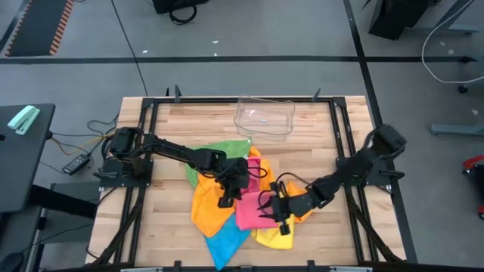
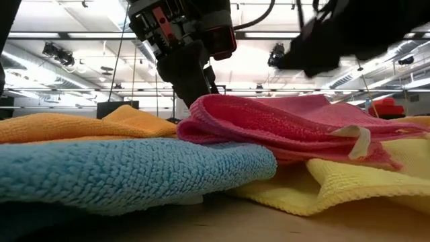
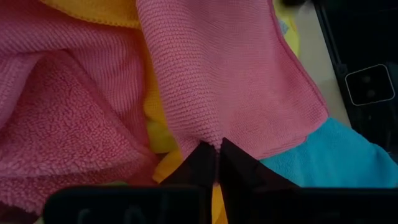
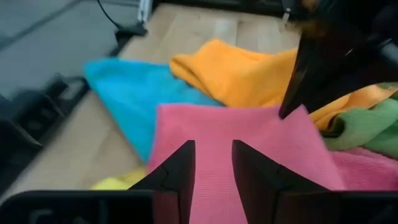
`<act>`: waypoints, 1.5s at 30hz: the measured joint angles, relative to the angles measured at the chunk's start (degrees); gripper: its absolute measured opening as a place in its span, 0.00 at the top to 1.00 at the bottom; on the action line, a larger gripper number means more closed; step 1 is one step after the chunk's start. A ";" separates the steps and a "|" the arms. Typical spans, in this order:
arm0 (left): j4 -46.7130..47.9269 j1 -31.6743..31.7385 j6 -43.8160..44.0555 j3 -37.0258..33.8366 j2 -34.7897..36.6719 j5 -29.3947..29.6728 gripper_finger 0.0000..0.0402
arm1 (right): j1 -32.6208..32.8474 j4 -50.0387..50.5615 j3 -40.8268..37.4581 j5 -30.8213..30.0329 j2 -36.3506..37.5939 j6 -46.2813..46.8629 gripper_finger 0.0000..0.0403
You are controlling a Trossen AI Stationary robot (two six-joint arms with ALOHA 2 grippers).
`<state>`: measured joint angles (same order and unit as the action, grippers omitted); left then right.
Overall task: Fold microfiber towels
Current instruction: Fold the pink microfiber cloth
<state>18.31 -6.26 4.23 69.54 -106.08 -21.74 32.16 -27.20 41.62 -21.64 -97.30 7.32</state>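
- Heap of soft microfiber cloths sits mid-table on the pale wooden slat table (image 1: pixel 318 162): green towel (image 1: pixel 227 149) toward the far side, orange towel (image 1: pixel 208 208) on the left arm's side, blue towel (image 1: pixel 225 243) at the near edge, yellow towel (image 1: pixel 272 238) near the right arm's side.
- Pink square microfiber towel (image 1: pixel 253 211) lies on top of the heap, half doubled over, between the two arms.
- Left end effector (image 3: pixel 216 163) is pinched narrow on one edge of the pink towel, fingers closed with the cloth's hem between them; seen at table height it presses down at the pink fold.
- Right end effector (image 4: pixel 213 163) hovers just over the opposite side of the same towel, fingers standing a little apart, nothing held between them in its wrist view.
- Key relation: the pink towel lies directly under and ahead of the right end effector, spreading away toward the left one, which pins its far edge. Both arms are equally close; my guess is the free side falls to the right arm.
- Clear plastic tray (image 1: pixel 265 115) stands well apart at the far edge.
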 joint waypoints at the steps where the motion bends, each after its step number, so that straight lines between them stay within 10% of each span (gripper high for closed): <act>1: 0.00 0.00 0.00 0.00 0.00 0.09 0.92 | 0.08 -1.51 0.60 -0.66 -2.21 -0.60 0.73; 17: -2.07 -1.09 -1.47 0.00 0.00 3.48 0.93 | 1.95 -1.70 3.37 -11.88 -14.23 -2.41 0.77; 28: -5.29 -6.51 -3.95 0.00 0.00 6.58 0.94 | 3.78 12.45 3.35 -16.03 1.75 -0.52 0.77; 45: -5.22 -9.24 -7.57 0.00 0.00 10.20 0.93 | -8.86 28.85 3.33 9.47 12.65 5.09 0.51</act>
<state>13.08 -15.50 -3.34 69.54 -106.08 -11.54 23.30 1.65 44.95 -12.16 -84.65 12.40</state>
